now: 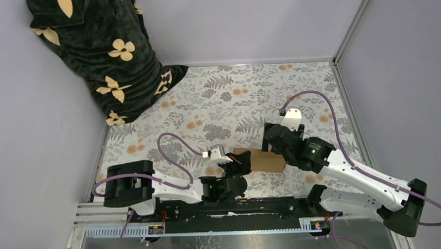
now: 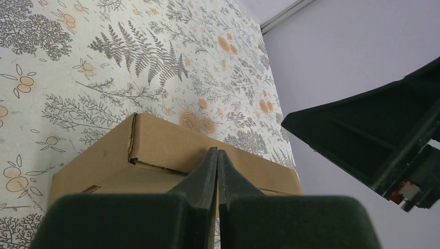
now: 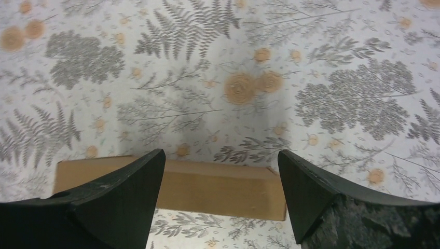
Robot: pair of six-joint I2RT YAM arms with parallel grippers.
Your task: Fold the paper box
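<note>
Across the table from above, a cloth (image 1: 228, 96) printed with grey ferns and orange flowers covers the whole surface. Plain lilac walls (image 1: 248, 24) close it in on three sides. One dark blanket (image 1: 105, 56) with cream flowers hangs into the far left corner. Two arms stand at the near edge, and each carries one purple cable, two in all. One cardboard box (image 1: 266, 161) lies on the cloth near the front edge, between the two arms. The left gripper (image 1: 234, 161) sits at its left end, and the right gripper (image 1: 270, 139) hangs just beyond its far side.

At the left wrist, both fingers (image 2: 207, 171) are pressed together with no gap, their tips over the top edge of the box. I cannot tell whether they touch it. The box shows a fold line and a slit near its corner. A black part of the other arm (image 2: 373, 135) fills the right side.

At the right wrist, the two fingers (image 3: 129, 187) stand wide apart and hold nothing. The box lies below and between them on the cloth, folded up and not flat, with one long side facing the camera.
</note>
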